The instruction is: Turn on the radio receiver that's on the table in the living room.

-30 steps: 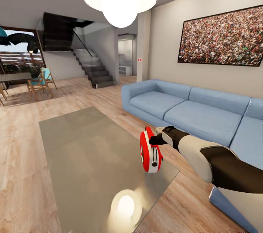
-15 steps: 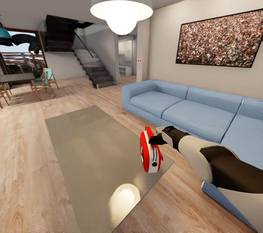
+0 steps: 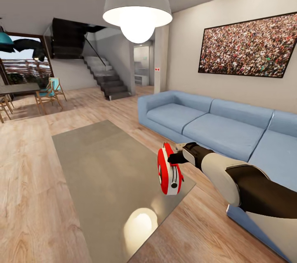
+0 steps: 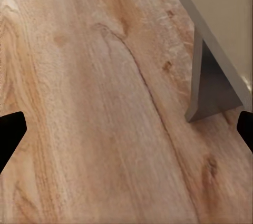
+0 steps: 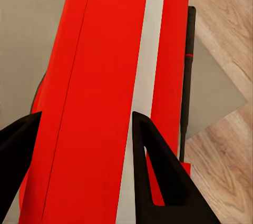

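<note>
The red radio receiver (image 3: 170,172) with white side trim is held upright above the near right corner of the grey glossy table (image 3: 103,172). My right gripper (image 3: 174,157) holds its upper side from the sofa's side. In the right wrist view the gripper (image 5: 87,114) is closed on the radio, its dark fingers (image 5: 158,171) lying against the red and white side (image 5: 105,76), with the thin handle (image 5: 187,76) beyond. My left gripper (image 4: 132,124) is open over the wood floor beside a table corner (image 4: 211,87).
A blue sectional sofa (image 3: 214,126) runs along the right wall under a framed crowd picture (image 3: 247,48). A white dome lamp (image 3: 137,7) hangs over the table. Stairs (image 3: 107,79) and a dining table with chairs (image 3: 20,89) stand far back on the left.
The whole head view shifted over the first half second, so the camera moved, and it has held almost still since. The radio and my right arm keep their places.
</note>
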Robot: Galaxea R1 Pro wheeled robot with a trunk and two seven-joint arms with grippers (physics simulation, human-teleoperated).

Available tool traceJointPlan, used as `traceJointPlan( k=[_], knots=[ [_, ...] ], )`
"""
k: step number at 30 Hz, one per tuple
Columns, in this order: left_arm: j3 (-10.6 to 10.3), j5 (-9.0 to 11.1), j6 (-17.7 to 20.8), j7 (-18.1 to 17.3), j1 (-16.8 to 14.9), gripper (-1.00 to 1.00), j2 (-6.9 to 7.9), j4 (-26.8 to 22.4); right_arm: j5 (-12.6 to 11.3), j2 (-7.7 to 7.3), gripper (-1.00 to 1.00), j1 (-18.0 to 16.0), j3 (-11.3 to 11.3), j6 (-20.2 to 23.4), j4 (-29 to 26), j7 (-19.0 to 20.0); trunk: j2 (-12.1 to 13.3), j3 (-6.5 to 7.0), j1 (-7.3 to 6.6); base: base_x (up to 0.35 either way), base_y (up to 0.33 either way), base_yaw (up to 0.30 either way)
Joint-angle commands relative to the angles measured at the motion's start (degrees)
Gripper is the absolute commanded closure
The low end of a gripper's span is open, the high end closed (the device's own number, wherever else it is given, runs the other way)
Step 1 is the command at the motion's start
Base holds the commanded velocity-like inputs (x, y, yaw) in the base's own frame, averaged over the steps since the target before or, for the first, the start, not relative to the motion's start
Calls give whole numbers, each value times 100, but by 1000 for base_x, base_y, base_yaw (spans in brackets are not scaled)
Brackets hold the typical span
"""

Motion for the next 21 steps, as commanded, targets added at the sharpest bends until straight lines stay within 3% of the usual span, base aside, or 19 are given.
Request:
traceJointPlan(
  k=[1, 11, 15, 21],
  knots=[
    [0, 0, 0, 0, 0, -100, 1, 0, -8, 0, 100, -2, -20, 1, -3, 0, 41, 19, -23, 0, 0, 0],
    [0, 0, 8, -7, 0, -100, 6, 0, -8, 1, 100, -2, -25, -12, -3, 22, 442, 198, -242, 0, 0, 0],
    [0, 0, 14, -8, 0, -100, 6, 8, 33, 0, 100, -3, -25, -87, -3, 415, 603, 270, -330, 0, 0, 0],
    [0, 0, 3, -8, 0, -100, 6, 9, 55, -18, 100, -5, -15, -108, -3, 707, 844, 378, -462, 0, 0, 0]
  ],
)
